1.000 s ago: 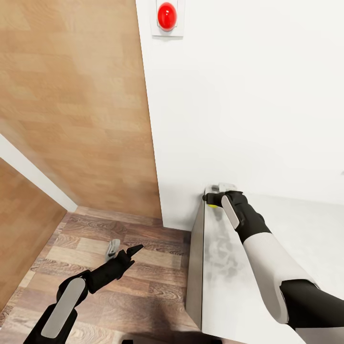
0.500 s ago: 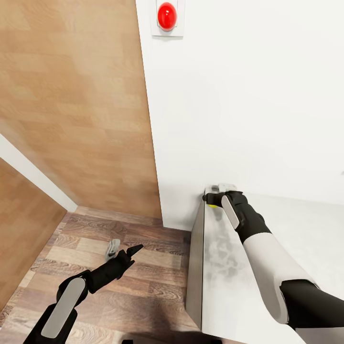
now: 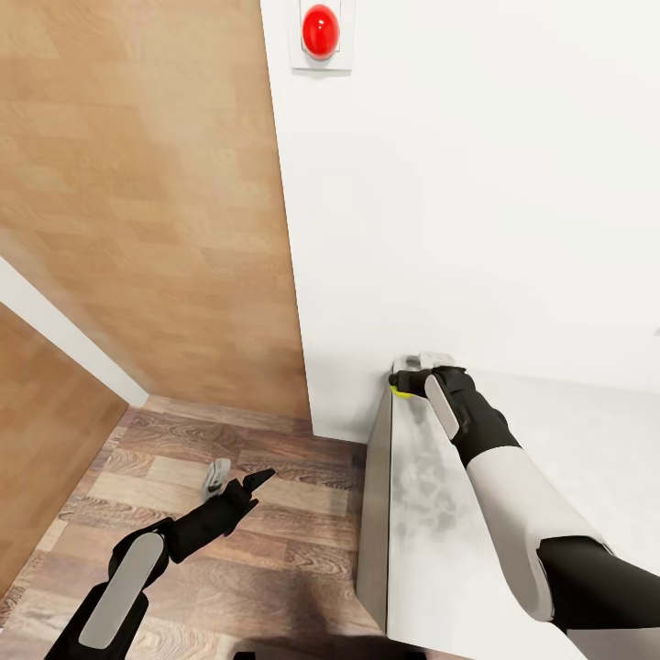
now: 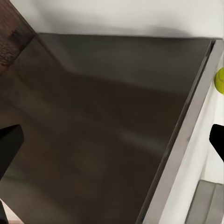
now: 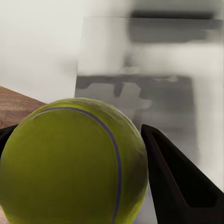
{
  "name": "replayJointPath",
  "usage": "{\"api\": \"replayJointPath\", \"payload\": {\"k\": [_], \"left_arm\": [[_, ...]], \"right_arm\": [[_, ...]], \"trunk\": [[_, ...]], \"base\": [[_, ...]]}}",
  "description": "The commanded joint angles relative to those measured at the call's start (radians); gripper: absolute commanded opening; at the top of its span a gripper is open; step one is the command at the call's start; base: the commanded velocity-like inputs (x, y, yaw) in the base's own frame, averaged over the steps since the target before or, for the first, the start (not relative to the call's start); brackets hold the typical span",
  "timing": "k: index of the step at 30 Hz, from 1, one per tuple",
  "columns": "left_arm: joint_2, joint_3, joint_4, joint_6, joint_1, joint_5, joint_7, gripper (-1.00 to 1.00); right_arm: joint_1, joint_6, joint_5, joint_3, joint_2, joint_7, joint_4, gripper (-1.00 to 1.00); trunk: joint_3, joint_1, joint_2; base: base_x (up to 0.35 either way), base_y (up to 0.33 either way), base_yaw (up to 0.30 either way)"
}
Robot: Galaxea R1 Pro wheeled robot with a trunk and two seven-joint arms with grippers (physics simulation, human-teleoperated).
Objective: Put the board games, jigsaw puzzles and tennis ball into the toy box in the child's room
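Black right fingers (image 5: pixel 177 186) apparently flanking fuzzy round tennis ball (image 5: pixel 74 163), glossy table (image 3: pixel 431 550)

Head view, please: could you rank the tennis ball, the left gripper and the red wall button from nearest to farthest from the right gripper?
1. Tennis ball: right at the right gripper, at the far corner of the table.
2. Left gripper: lower down, to the left, over the wooden floor.
3. Red button: high on the white wall, farthest.
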Motion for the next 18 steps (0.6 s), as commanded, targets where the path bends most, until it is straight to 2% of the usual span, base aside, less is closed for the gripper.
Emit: {"api": "replayJointPath", "payload": {"k": [1, 18], "left_arm": [[0.001, -0.001, 0.000, 0.002, -0.001, -0.001, -0.003, 1.00], [0.001, -0.001, 0.000, 0.002, -0.001, -0.001, -0.003, 1.00]], "right_arm": [[-0.001, 0.003, -0.014, 0.002, 0.000, -0.012, -0.001, -1.00], [0.000, 0.003, -0.015, 0.002, -0.001, -0.013, -0.002, -1.00]], "trunk": [[-0.001, 0.001, -0.002], [-0.001, 0.001, -0.002]], "base": [[0.000, 0.000, 0.000], [0.000, 0.000, 0.000]]}}
